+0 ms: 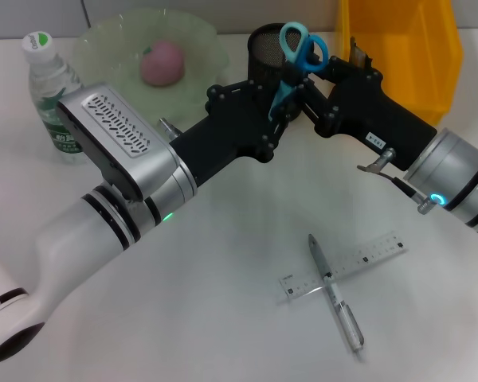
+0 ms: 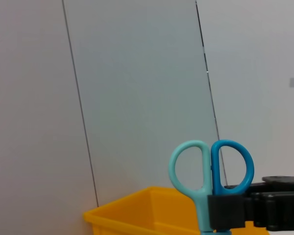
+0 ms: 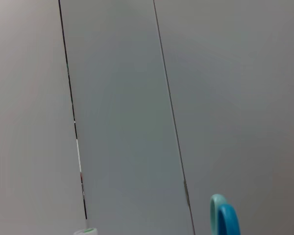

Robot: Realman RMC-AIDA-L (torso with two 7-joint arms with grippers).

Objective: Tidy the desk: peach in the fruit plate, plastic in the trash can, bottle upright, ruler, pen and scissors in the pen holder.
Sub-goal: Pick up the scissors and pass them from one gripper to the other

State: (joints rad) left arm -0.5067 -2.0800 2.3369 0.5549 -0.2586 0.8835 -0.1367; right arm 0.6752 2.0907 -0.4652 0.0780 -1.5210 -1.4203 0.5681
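The blue-handled scissors are held upright in the air, just in front of the black mesh pen holder. My left gripper grips their lower part from the left. My right gripper meets them from the right, and its black finger lies across the shank in the left wrist view. The handles show in the left wrist view and in the right wrist view. The ruler and the pen lie crossed on the desk in front. The peach sits in the green fruit plate. The bottle stands upright at the far left. Some plastic is in view.
A yellow bin stands at the back right, right behind my right gripper; it also shows in the left wrist view. My two arms cross the middle of the white desk.
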